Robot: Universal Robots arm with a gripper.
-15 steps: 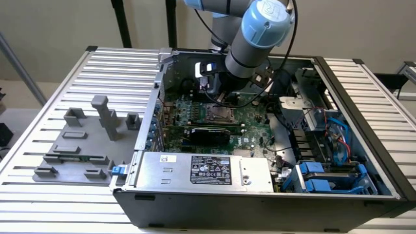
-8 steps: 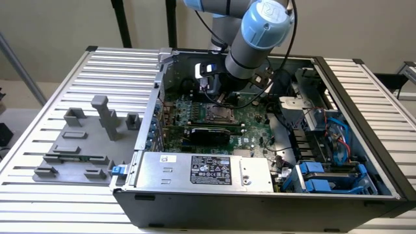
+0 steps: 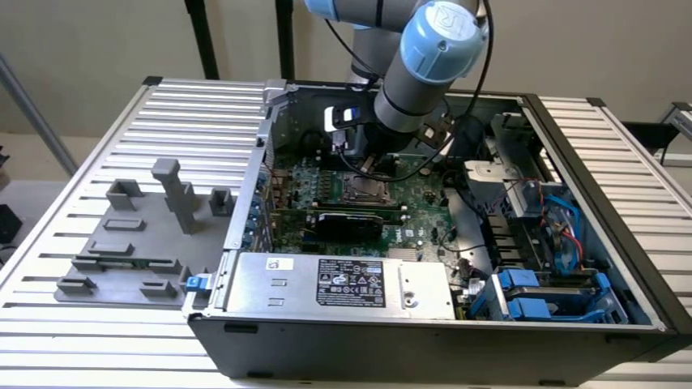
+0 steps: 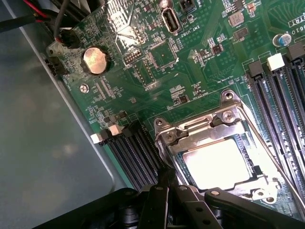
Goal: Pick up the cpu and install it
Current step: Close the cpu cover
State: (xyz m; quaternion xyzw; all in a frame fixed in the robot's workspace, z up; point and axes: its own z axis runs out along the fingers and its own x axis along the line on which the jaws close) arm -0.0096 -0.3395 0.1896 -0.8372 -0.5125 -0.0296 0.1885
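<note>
Open PC case point(image 3: 605, 243) lies on its side on a slatted metal table point(image 3: 76, 146). The arm point(image 3: 427, 69) reaches down from the far side into the case, over the green motherboard point(image 3: 357, 190).

Gripper point(image 4: 167, 183) is low over the board, fingers together w/ nothing seen between them. The tips sit right at the edge of the socket frame point(image 4: 224, 119), on the side toward the RAM slots point(image 4: 131, 152) – touching or just above, can't tell.

The cpu point(image 4: 217, 162) lies flat inside the socket, silvery top glaring bright, w/ the metal frame around it. It's seated in the recess, not in the gripper. In the exterior view the socket point(image 3: 359, 190) sits about mid-board, just near of the wrist.

Elsewhere on the board in the wrist view: a coin cell battery point(image 4: 96, 60) near the board's corner, a USB header point(image 4: 170, 21), more RAM slots point(image 4: 281, 90) past the socket.

Exterior view's left: grey fixture blocks point(image 3: 135, 235) on the table, right beside the case. Near edge of the case: PSU point(image 3: 335, 284) w/ a label – to the exterior view's right of it, blue drive brackets point(image 3: 536, 296).
</note>
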